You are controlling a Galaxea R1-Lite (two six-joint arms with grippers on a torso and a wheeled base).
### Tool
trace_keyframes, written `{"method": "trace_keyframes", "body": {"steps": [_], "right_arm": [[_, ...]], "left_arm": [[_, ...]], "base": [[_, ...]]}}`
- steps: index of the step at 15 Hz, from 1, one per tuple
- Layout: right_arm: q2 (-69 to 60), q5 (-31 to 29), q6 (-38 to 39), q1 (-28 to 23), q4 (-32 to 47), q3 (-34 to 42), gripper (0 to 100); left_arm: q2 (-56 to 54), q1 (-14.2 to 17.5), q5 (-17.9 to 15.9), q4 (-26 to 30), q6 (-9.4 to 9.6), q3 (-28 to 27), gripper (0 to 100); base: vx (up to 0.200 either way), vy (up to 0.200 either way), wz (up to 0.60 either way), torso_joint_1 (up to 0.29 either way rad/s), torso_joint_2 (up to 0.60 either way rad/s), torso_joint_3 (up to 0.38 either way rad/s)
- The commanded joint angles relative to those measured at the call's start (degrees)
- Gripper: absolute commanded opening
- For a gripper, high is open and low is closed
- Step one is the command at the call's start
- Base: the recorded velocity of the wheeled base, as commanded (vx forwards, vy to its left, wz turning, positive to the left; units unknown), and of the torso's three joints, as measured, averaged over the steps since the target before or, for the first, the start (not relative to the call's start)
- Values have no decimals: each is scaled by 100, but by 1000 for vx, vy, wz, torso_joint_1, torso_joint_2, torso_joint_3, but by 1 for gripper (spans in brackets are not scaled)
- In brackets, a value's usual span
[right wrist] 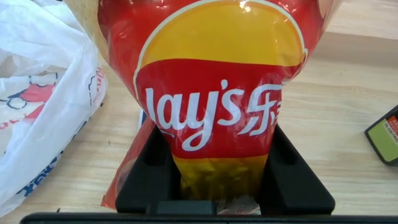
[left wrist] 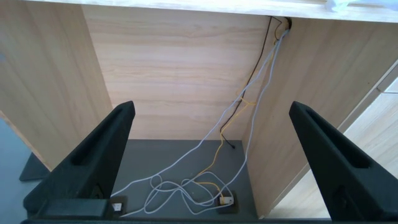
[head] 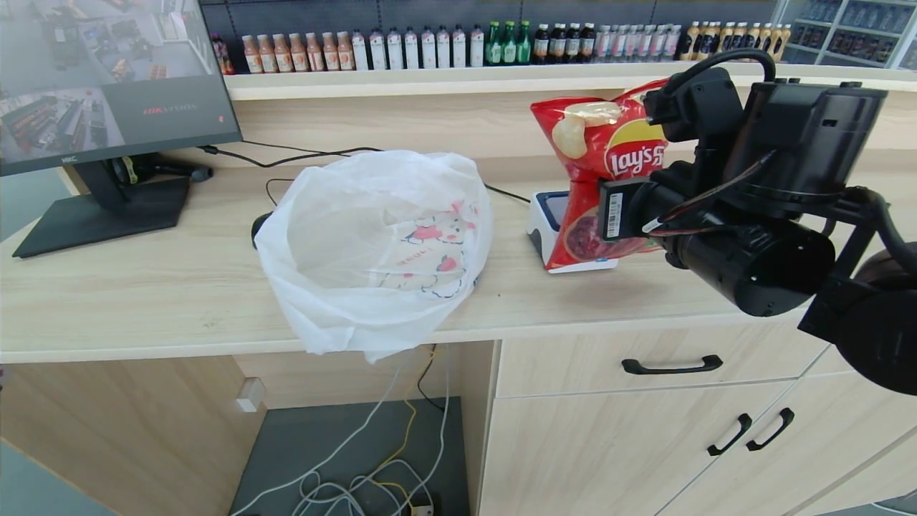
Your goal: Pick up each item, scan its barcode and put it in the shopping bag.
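Head view, with both wrist views. At the centre of the frame the white shopping bag [head: 372,244] sits on the pale wooden desk [head: 143,287], its mouth wide open toward the camera. Its lower folds hang over the desk's front edge. Through the mouth the far inner wall shows, with a pink-and-red cartoon print.

In the upper right a red-and-yellow chip bag [head: 609,143] is held upright in the air, clear of the desk. It is to the right of the shopping bag and not touching it. Its lower end overlaps a white scanner [head: 542,215] that stands on the desk behind it (whether the two touch cannot be told).

The right arm enters from the right edge, roughly level. The right pincer [head: 617,215] is closed on the chip bag's middle. In the right wrist view its two black fingers [right wrist: 149,168] press the packet from either side.

The left pincer [left wrist: 211,109] is spread wide with nothing between its fingers. It faces the recess under the desk, where loose cables [left wrist: 205,180] lie on the dark floor [left wrist: 186,155].

A monitor [head: 107,72] fills the upper left. A row of bottles [head: 501,43] lines the shelf [head: 430,80] along the top.
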Motion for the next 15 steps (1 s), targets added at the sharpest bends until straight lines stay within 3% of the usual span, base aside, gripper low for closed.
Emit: {"method": "trace_keyframes", "body": {"steps": [1, 7, 15], "right_arm": [[26, 6, 12, -8, -9, -5, 0], [281, 6, -6, -61, -457, 13, 0], [237, 6, -6, -52, -466, 13, 0]], "left_arm": [[-2, 0, 0, 0, 0, 0, 100], [-2, 0, 9, 0, 0, 0, 100], [-2, 0, 9, 0, 0, 0, 100]], "base": [[0, 0, 0, 0, 0, 0], [0, 0, 0, 0, 0, 0], [0, 0, 0, 0, 0, 0]]}}
